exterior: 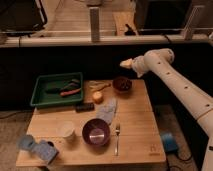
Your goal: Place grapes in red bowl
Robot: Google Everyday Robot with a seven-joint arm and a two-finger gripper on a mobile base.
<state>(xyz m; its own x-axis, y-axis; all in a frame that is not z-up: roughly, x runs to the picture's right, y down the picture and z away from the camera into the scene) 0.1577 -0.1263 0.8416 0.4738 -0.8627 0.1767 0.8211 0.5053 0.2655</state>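
The red bowl (121, 84) stands at the table's far right edge, small and round with a dark inside. I cannot make out the grapes as a separate thing; any dark mass inside the bowl blends with its dark inside. My gripper (126, 63) hangs at the end of the white arm that reaches in from the right. It is just above and slightly behind the red bowl, apart from it.
A green tray (39, 93) with an orange item and dark items sits far left. An orange-yellow fruit (97, 97), a black item (84, 106) and a pale blue cloth (107, 110) lie mid-table. A purple bowl (96, 132), fork (117, 137), white cup (65, 130) and blue items (37, 147) are in front.
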